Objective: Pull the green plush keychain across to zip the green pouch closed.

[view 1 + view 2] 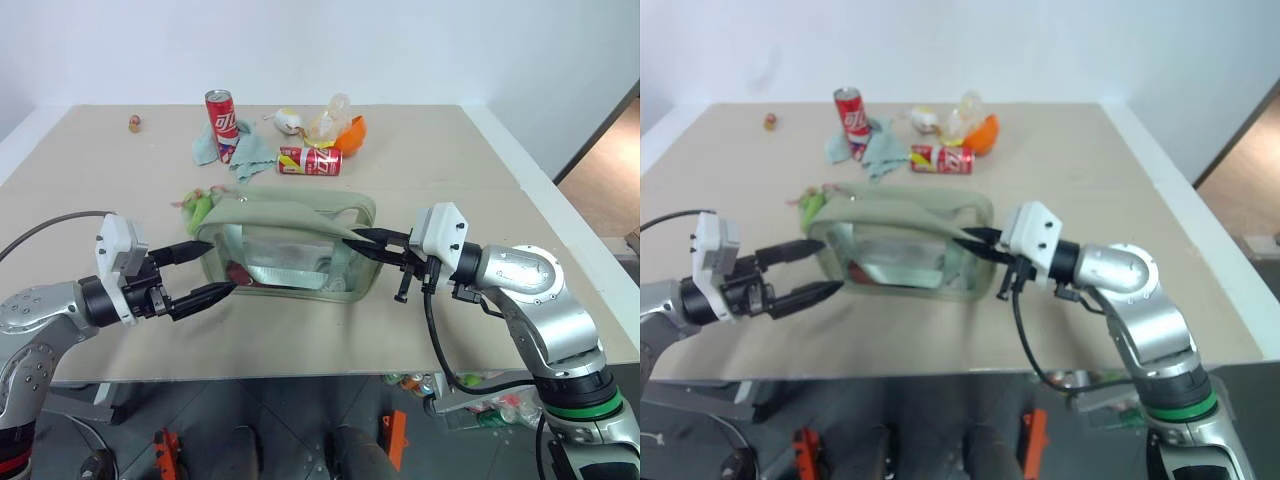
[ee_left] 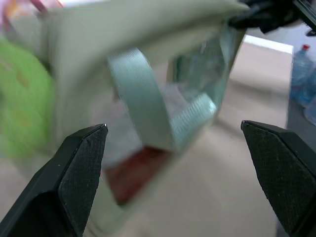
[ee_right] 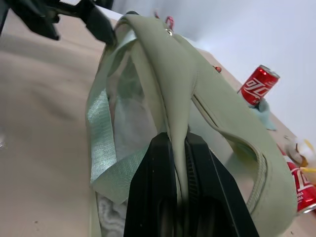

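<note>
A: Pinching the fabric at one end of the green pouch, the right gripper has both fingers pressed onto the sage cloth, anchoring that end

B: And the left gripper? Its fingers are spread wide, level, just beside the pouch's other end, holding nothing

A: Right. The green plush keychain lies at that far corner of the pouch, on the table, just beyond the upper finger

B: So it should go for the fuzzy ring itself, not the strap loop; the wrist view is blurred, so I'm probably, not certainly, seeing the plush off to one side of the open fingers

A: Close on the plush, then draw it along the zipper line toward the right gripper while that one keeps the cloth taut
</note>
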Robot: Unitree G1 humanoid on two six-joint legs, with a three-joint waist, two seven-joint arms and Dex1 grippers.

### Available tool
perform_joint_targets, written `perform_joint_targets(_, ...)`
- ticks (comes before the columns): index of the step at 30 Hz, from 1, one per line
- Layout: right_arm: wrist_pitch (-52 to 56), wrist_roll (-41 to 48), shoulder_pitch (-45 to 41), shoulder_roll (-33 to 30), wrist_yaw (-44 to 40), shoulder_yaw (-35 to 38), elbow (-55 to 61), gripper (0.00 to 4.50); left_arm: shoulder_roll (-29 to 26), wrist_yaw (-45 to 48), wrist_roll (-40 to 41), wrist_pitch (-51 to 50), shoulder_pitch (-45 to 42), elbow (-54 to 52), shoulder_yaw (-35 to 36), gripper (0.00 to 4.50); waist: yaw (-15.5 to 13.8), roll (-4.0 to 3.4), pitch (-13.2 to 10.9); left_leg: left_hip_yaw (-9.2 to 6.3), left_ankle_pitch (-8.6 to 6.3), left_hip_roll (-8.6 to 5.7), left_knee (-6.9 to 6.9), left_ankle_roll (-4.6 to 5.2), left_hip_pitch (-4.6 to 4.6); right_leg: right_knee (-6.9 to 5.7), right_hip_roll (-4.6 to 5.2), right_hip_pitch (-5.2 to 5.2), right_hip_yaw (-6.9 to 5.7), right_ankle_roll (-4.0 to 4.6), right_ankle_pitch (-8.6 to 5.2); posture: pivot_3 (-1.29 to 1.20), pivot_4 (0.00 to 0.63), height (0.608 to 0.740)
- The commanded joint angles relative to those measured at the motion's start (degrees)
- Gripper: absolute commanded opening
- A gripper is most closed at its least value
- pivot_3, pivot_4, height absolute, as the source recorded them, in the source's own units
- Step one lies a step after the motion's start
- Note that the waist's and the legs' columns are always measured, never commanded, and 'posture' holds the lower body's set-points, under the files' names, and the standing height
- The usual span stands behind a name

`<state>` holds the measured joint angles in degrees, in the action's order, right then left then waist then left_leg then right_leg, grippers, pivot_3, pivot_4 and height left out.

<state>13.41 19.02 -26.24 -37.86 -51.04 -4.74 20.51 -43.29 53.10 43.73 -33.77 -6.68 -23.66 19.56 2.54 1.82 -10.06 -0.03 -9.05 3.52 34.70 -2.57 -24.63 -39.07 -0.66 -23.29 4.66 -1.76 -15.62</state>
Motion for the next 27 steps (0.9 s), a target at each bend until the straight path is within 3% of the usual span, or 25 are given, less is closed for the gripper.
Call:
perform_joint_targets(1,-2.1,-0.03,-1.37,0.3,-0.86,0.7,0.38,0.02,0.4,-1.9,-0.06,2.63,0.05,-2.35,2.92,4.5,0.01,0.0,0.0,0.0,0.0,0.01,0.0,0.0,0.0,0.0,-0.01,0.0,0.0,0.01,0.0,0.0,0.15,0.74)
perform_joint_targets(8,-4.03,-1.15,-0.93,0.62,-1.44,1.01,-1.49,0.02,0.49,-7.56,8.97,-2.1,6.14,-8.16,11.29,4.5,0.1,0.0,0.0,0.0,-0.01,0.03,-0.03,-0.01,-0.02,0.0,-0.02,-0.02,0.02,-0.01,-0.03,0.0,0.15,0.74)
perform_joint_targets(13,-4.49,-1.44,-1.19,1.31,-1.33,0.66,-1.92,0.02,0.87,-10.82,9.11,-1.11,10.02,-6.77,16.46,4.5,0.11,0.01,0.0,0.0,0.0,0.06,-0.03,-0.01,0.04,-0.02,-0.04,0.0,0.0,0.04,-0.01,0.0,0.15,0.74)
perform_joint_targets(21,-4.41,-1.83,-2.18,2.67,-1.75,-0.34,-1.62,0.02,0.64,-9.34,2.46,4.11,2.56,4.6,10.86,4.5,0.09,0.01,0.0,0.08,0.17,0.05,-0.01,-0.03,0.13,-0.02,-0.02,0.06,0.02,0.29,0.05,0.0,0.15,0.74)
perform_joint_targets(27,-4.39,-2.16,-2.04,2.86,-1.31,-0.46,-1.01,0.02,0.73,-5.36,2.94,2.61,-4.92,13.58,6.69,4.5,0.12,0.03,-0.01,0.09,0.16,0.06,-0.07,-0.03,0.1,-0.02,-0.06,-0.02,0.02,0.08,0.14,0.0,0.15,0.74)
